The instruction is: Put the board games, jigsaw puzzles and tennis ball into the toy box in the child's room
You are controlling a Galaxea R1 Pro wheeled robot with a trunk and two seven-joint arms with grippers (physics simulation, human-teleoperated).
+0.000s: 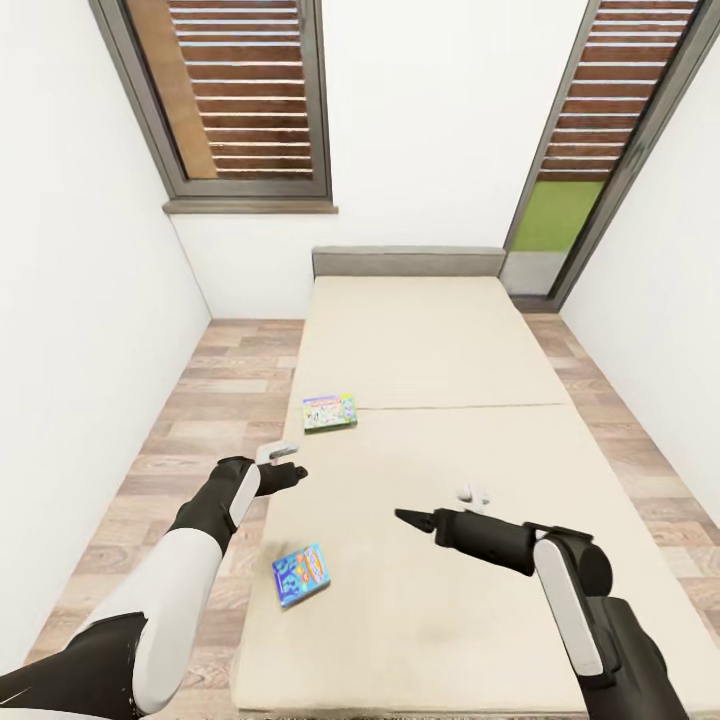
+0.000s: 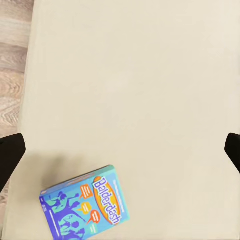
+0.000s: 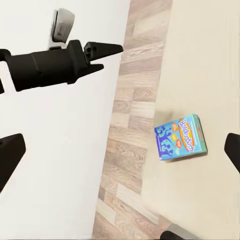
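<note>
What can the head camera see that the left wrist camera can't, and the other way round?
Head view alone: the second board game farther up the bed, the windows, the white walls, the left gripper and the right gripper, both over the mattress. Left wrist view alone: the blue box's title, readable as "Balderdash", with dark fingertips at the picture's edges. Shared: that blue game box lying flat on the beige mattress, beside the wood floor.

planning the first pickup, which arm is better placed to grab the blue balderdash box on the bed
Left. The left gripper hangs over the bed's left edge, near the Balderdash box; the right gripper sits farther over.
</note>
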